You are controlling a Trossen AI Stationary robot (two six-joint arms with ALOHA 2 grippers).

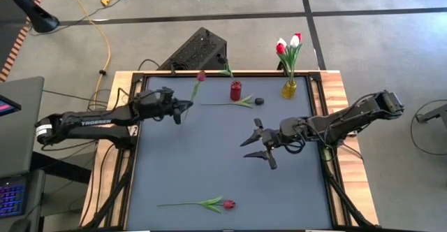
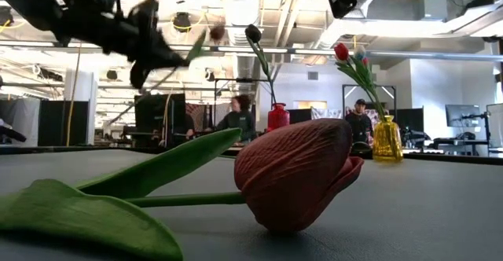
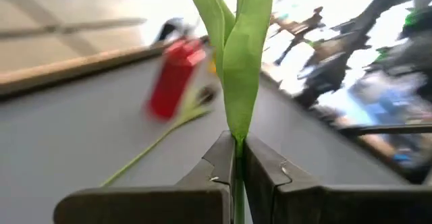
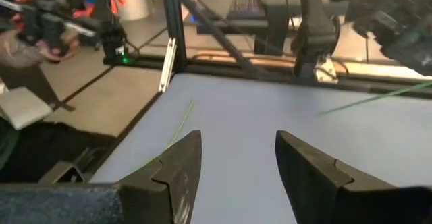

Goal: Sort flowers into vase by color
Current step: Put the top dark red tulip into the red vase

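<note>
High view, left fingers [image 1: 183, 109] clamping one flower [image 1: 198, 84], right fingers [image 1: 260, 142] spread empty, two vases [image 1: 236, 91].

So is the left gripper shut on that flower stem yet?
Yes. The left gripper is shut on the green stem, leaves rising above its fingers.

Even, bright indoor lighting; motion blur in both wrist views.

High view: sharp, soft shadows on the grey table [image 1: 209, 162]. Low view: ceiling lights glare behind; the near red tulip [image 2: 295, 174] is sharp, the arm overhead is a dark blurred silhouette. Left wrist view: red vase [image 3: 172, 79] smeared, background overexposed. Right wrist view: far background soft.
</note>
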